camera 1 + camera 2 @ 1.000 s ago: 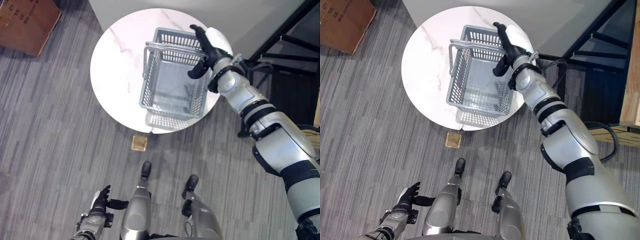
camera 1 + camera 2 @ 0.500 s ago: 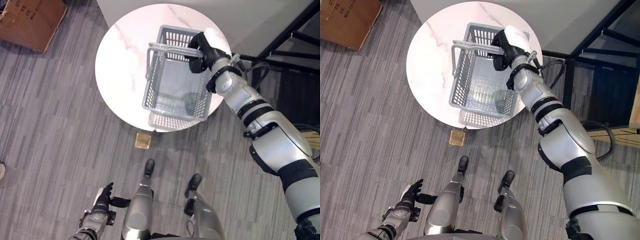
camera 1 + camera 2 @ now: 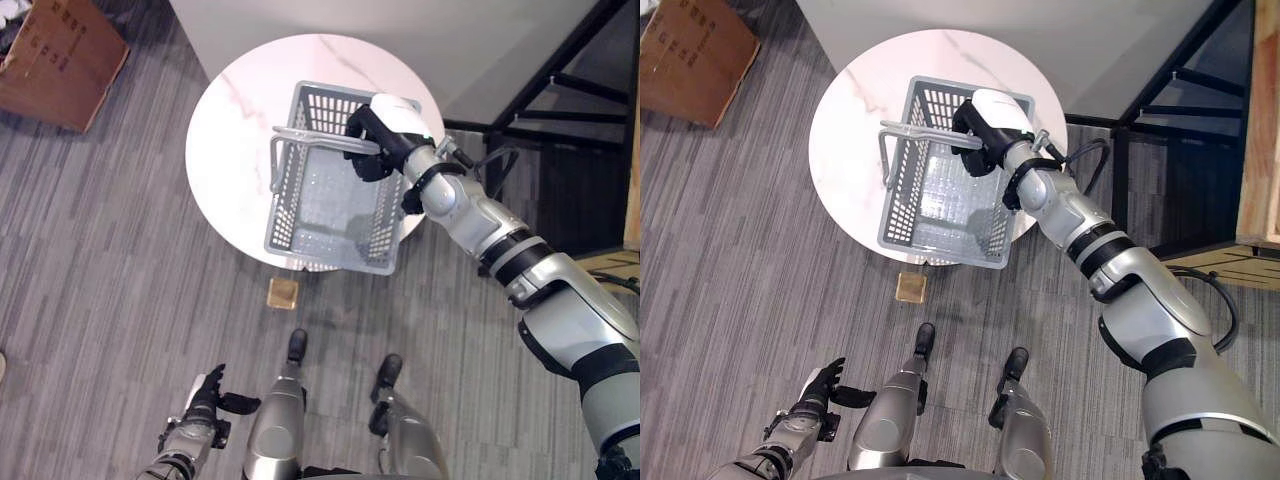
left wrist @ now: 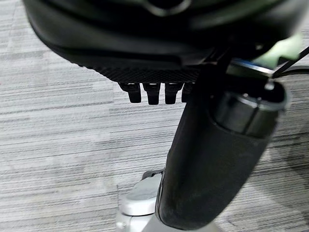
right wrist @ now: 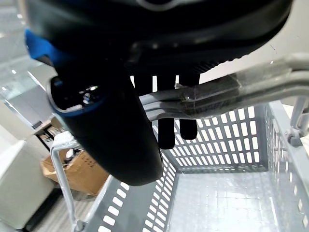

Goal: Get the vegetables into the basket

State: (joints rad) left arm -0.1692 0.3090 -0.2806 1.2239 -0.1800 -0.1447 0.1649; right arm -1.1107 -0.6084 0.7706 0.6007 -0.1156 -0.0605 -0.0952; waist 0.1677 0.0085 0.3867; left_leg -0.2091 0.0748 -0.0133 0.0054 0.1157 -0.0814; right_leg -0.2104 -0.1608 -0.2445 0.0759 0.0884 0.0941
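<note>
Right hand (image 3: 385, 128) curls round basket (image 3: 330, 205) handle (cardboard box (image 3: 62, 62) beyond table (image 3: 230, 130)).

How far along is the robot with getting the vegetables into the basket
Nothing is loaded: the grey basket on the round table looks empty. In hand: the right hand is curled round the basket's handles; the left hand hangs open at the robot's side. Left: finding and loading vegetables.

Matt grey perforated plastic basket (image 3: 330, 200) with plastic handles (image 5: 227, 92), on a glossy white marble-look table (image 3: 235, 130); cardboard box (image 3: 65, 62).
</note>
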